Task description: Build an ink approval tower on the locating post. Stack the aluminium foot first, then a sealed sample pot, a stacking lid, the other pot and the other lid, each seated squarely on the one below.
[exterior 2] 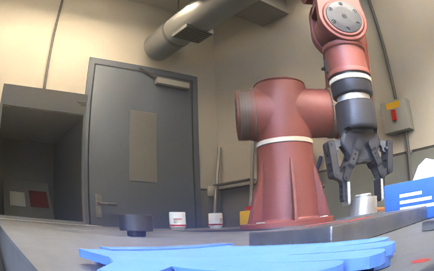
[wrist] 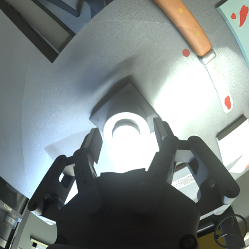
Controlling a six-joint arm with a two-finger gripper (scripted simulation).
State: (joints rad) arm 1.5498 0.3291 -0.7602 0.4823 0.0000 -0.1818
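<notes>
On the right of the bench, beside the arm's red base, the aluminium foot (exterior 2: 363, 204) (wrist: 126, 130) sits on a square grey plate, a round silver block with a raised centre. My gripper (exterior 2: 361, 193) (wrist: 127, 134) hangs straight over the foot with a finger on either side of it, open and holding nothing. Far to the left on the bench stand two white sample pots with red labels (exterior 2: 177, 220) (exterior 2: 215, 220), apart from each other. A dark stacking lid (exterior 2: 136, 224) sits left of them. I see only one lid.
Behind the bench are a grey door (exterior 2: 142, 143) and a wall switch box (exterior 2: 397, 115). A flat blue glove shape (exterior 2: 243, 255) lies along the front. A blue box (exterior 2: 409, 196) stands right of the foot, and an orange-handled knife (wrist: 192, 32) lies beyond it.
</notes>
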